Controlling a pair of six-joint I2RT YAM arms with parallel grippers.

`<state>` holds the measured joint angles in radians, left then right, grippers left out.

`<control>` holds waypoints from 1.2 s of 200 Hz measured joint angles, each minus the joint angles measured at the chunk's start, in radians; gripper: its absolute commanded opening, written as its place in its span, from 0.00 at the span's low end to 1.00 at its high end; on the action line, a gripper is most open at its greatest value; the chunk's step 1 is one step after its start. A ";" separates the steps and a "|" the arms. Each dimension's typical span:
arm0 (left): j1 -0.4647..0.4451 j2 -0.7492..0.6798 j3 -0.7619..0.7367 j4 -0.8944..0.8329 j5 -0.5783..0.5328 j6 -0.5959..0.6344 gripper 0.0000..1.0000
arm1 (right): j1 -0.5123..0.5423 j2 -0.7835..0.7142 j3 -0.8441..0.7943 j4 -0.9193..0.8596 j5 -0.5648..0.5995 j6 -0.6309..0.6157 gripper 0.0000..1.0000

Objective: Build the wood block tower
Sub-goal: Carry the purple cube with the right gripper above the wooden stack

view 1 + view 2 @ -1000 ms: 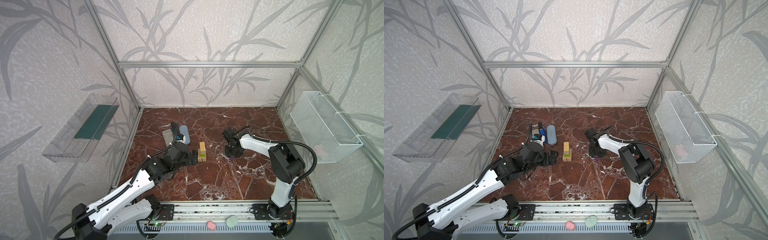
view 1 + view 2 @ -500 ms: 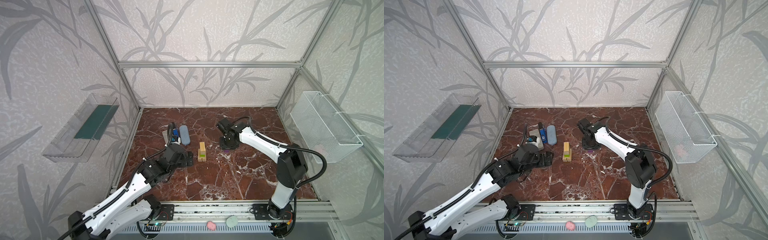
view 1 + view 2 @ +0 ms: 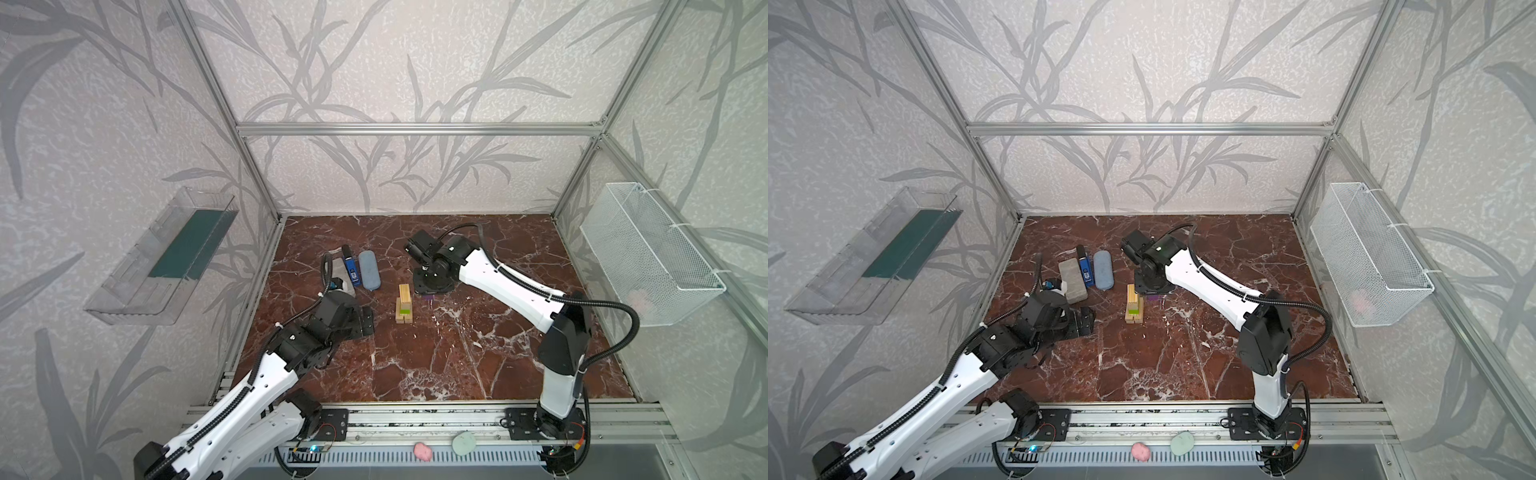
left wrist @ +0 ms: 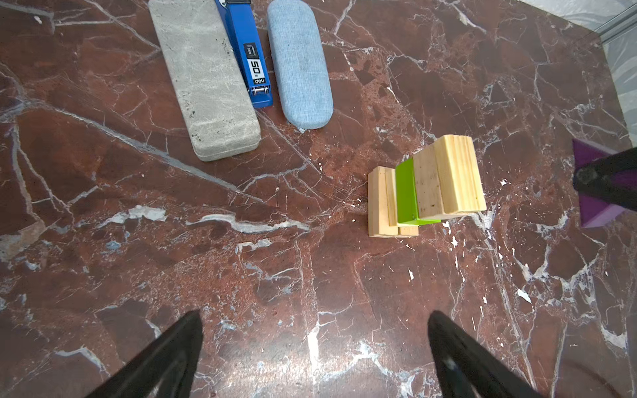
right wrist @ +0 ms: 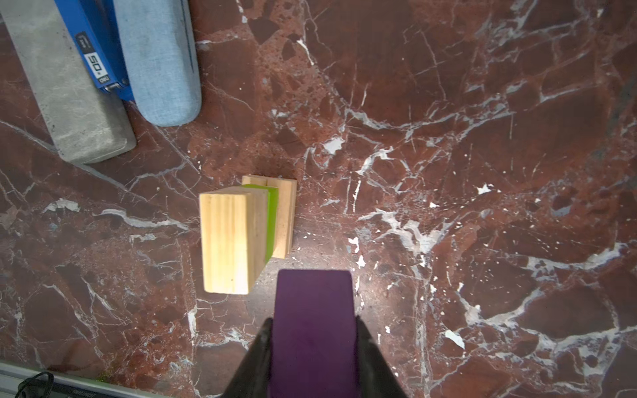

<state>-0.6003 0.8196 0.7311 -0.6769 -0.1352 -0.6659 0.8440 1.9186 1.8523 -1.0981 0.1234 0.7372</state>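
Observation:
The tower [image 3: 404, 305] [image 3: 1134, 305] stands mid-floor: tan wood blocks with a lime-green block between them and a tan block [image 5: 227, 241] on top. My right gripper [image 5: 313, 322] is shut on the purple block [image 5: 313, 303], held just to the right of the tower and not touching it. In both top views the wrist hides most of that block [image 3: 428, 294]. My left gripper [image 4: 314, 315] is open and empty, well above the floor to the left of the tower [image 4: 427, 189]. The purple block [image 4: 593, 213] shows at the edge of the left wrist view.
A grey case [image 4: 206, 82], a blue stapler [image 4: 250, 58] and a blue fabric case [image 4: 300, 65] lie side by side behind and to the left of the tower. A wire basket [image 3: 648, 253] hangs on the right wall and a clear shelf [image 3: 162, 257] on the left wall.
My right gripper has carried the purple block leftward, up beside the tower. My left gripper has drawn back a little to the left, away from the tower, and stays open.

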 measured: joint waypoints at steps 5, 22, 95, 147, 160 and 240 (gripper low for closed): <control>0.000 -0.001 -0.001 -0.001 0.002 0.000 0.99 | 0.007 0.011 0.013 -0.005 0.000 0.003 0.22; 0.002 -0.007 -0.001 -0.004 0.006 0.000 0.99 | 0.031 0.053 0.063 -0.017 0.005 0.014 0.22; 0.008 -0.066 -0.016 -0.011 0.006 -0.008 0.99 | 0.088 0.187 0.256 -0.089 0.045 0.050 0.21; 0.013 -0.073 -0.016 -0.019 0.006 -0.008 1.00 | 0.092 0.257 0.325 -0.130 0.075 0.060 0.21; 0.013 -0.073 -0.016 -0.022 0.006 -0.008 0.99 | 0.092 0.272 0.345 -0.140 0.082 0.060 0.21; 0.014 -0.073 -0.016 -0.027 0.006 -0.008 0.99 | 0.092 0.307 0.389 -0.171 0.095 0.059 0.21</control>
<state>-0.5858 0.7467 0.7151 -0.7036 -0.1291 -0.6743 0.9363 2.2261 2.2414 -1.2694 0.2180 0.7963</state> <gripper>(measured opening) 0.994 0.325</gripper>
